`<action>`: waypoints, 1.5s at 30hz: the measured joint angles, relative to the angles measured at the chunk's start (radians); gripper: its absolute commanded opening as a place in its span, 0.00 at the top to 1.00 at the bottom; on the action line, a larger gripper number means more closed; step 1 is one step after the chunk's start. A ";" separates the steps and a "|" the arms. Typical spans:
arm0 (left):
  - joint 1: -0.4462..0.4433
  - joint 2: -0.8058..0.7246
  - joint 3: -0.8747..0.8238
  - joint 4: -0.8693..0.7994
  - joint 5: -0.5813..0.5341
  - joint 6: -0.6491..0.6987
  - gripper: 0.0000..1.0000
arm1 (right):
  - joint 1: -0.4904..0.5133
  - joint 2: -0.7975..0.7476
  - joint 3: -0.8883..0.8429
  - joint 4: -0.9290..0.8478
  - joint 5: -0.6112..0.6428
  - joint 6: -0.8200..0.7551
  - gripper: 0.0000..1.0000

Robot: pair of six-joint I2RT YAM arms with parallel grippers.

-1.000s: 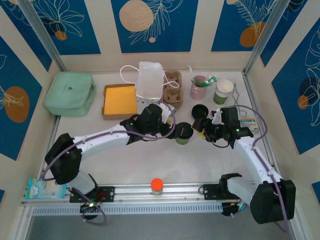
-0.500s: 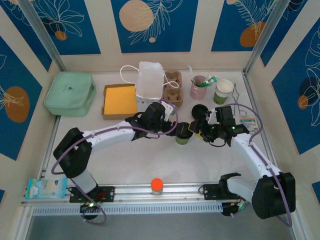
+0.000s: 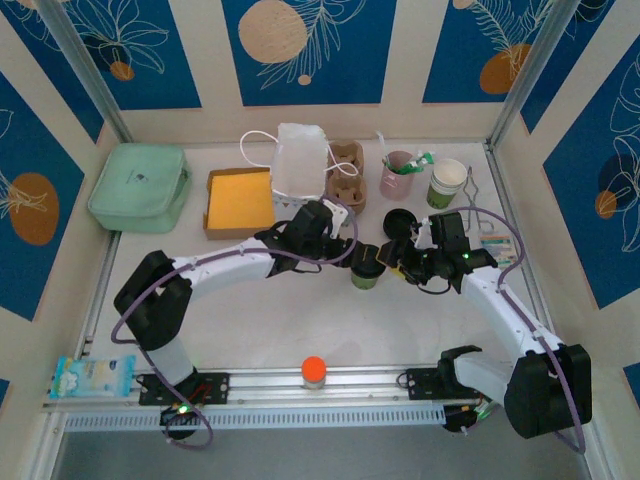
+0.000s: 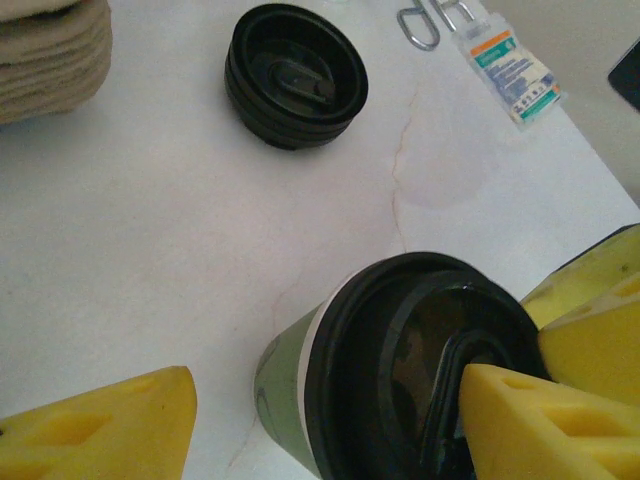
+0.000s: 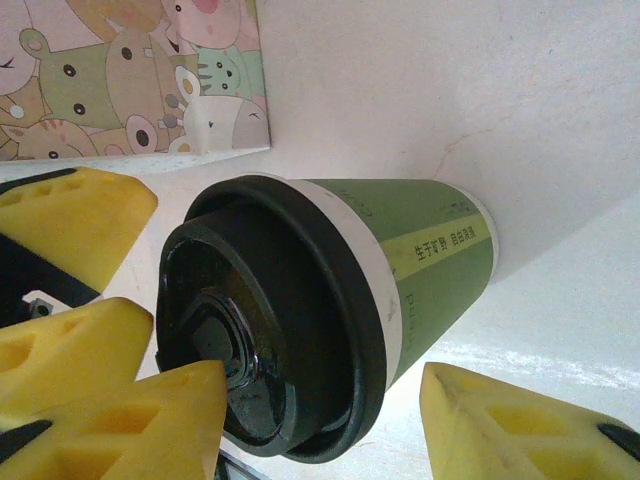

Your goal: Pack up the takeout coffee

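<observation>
The takeout coffee (image 3: 366, 267), an olive-green paper cup with a black lid, stands upright on the white table between both grippers. In the left wrist view the cup (image 4: 300, 375) sits low and right. My left gripper (image 4: 327, 385) is open: one yellow fingertip (image 4: 530, 415) lies over the lid and the other is well clear of the cup's side. From the right wrist the cup (image 5: 430, 265) lies between the wide-apart fingers of my open right gripper (image 5: 323, 368). From above, the left gripper (image 3: 348, 256) and right gripper (image 3: 396, 262) flank the cup.
A loose black lid (image 3: 398, 222) lies just behind the cup. Along the back stand a white paper bag (image 3: 300, 160), a cardboard cup carrier (image 3: 346, 175), a pink cup with straws (image 3: 398, 176) and stacked lidless green cups (image 3: 447, 184). A yellow-lined box (image 3: 240, 200) and a mint case (image 3: 140, 187) are at the left.
Both grippers have closed in on the cup from either side. The left arm has shifted toward the back right, and the cup has barely moved.
</observation>
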 measured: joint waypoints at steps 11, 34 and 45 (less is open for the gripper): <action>0.000 0.037 0.013 0.001 0.000 -0.005 0.35 | 0.005 0.000 -0.014 0.008 0.000 0.000 0.49; 0.006 0.062 0.020 0.040 0.000 -0.033 0.49 | 0.002 0.051 -0.040 0.091 -0.031 0.053 0.62; 0.006 0.078 0.020 0.069 0.000 -0.045 0.51 | -0.016 0.051 -0.043 0.098 -0.040 0.066 0.65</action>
